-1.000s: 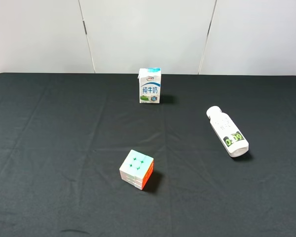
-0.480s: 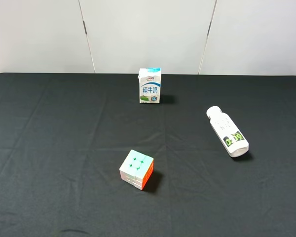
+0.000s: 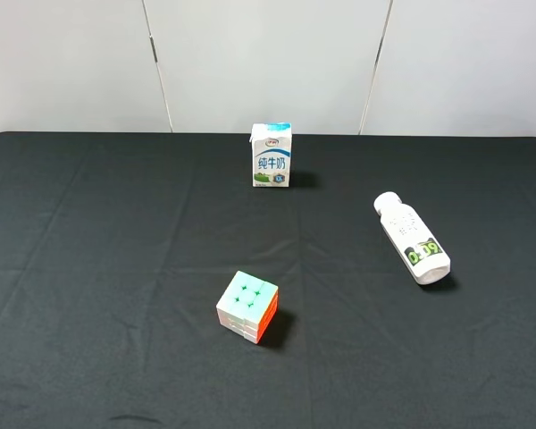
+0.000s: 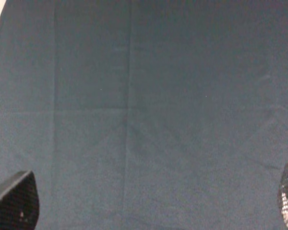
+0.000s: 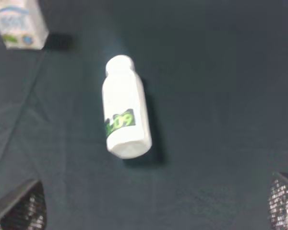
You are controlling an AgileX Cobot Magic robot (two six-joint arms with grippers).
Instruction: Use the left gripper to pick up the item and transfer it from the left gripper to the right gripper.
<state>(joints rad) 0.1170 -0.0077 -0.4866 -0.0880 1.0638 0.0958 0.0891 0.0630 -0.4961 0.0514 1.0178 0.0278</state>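
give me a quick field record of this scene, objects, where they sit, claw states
surface: black cloth covering the table
bottle: white bottle lying on its side, right part of the cloth, cap toward the back; also in the right wrist view
carton: small milk carton upright, back centre
cube: pastel puzzle cube front centre
left claw: open, over bare cloth, holding nothing
right claw: open, above the bottle, not touching it
task progress: bottle not yet picked up

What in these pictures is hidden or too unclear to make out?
- Both arms: outside the high view entirely.
- Left gripper: left wrist view shows only two jaw tips at the corners; the rest is cut off.
- Bottle: label lettering blurred in the right wrist view.
- Milk carton: cut by that view's edge.
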